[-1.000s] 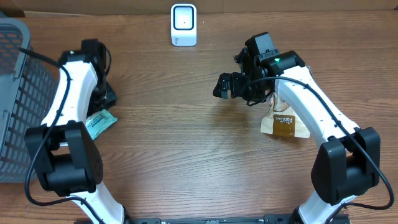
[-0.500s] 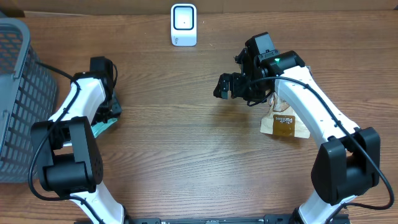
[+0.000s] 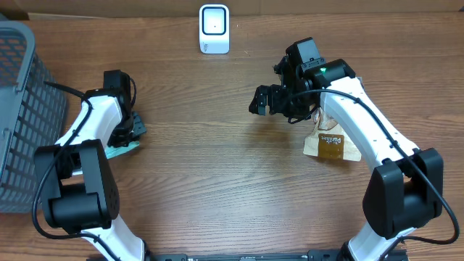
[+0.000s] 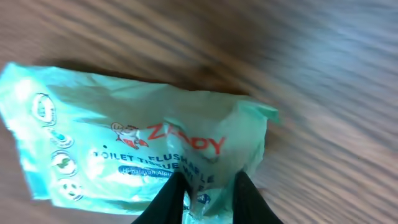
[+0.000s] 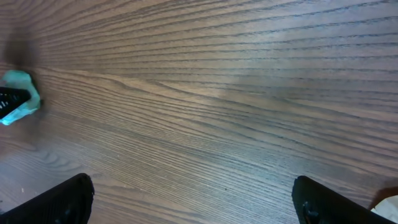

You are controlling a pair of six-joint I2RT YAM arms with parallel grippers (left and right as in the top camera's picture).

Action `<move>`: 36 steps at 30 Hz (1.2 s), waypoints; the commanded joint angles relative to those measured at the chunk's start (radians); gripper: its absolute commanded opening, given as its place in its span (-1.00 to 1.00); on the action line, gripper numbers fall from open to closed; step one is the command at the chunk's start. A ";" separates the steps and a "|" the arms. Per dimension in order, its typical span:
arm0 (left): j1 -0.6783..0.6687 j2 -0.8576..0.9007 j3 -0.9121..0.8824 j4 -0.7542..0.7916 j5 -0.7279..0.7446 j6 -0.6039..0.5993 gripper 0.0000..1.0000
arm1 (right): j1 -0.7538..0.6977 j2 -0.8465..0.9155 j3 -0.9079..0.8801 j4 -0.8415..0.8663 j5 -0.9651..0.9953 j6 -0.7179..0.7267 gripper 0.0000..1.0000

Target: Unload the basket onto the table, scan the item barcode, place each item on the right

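Overhead and wrist views. My left claw (image 3: 132,129) is down at the table's (image 3: 217,181) left side, over the near end of the pack (image 3: 116,150), a pale green wrapper lying flat on the wood. In the left wrist view the two dark fingers (image 4: 171,199) stand close together with a puckered fold of the pack (image 4: 137,124) pinched between them; the printed face is up and red lettering runs across it. The frame is blurred, so I can read no barcode. My right claw (image 3: 262,100) hangs above the middle of the table with its fingers spread as wide as they go and nothing between them; its wrist view shows only bare wood between the fingers (image 5: 68,199), with the pack (image 5: 22,93) small at the far left. The scanner (image 3: 214,29) stands upright at the back edge, well apart from the pack. A grey basket (image 3: 22,109) sits at the left edge. A brown bag (image 3: 332,141) lies beside the right arm.
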 commanded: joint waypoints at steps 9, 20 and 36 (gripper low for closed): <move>-0.249 0.036 -0.039 0.047 0.407 -0.002 -0.69 | -0.003 -0.016 -0.006 0.005 0.014 -0.004 1.00; -0.470 0.035 0.064 0.035 0.377 -0.067 -0.56 | -0.003 -0.016 -0.006 0.001 0.037 -0.004 1.00; -0.235 0.035 0.701 -0.475 0.263 0.134 0.02 | 0.053 -0.001 -0.124 0.141 -0.028 0.140 1.00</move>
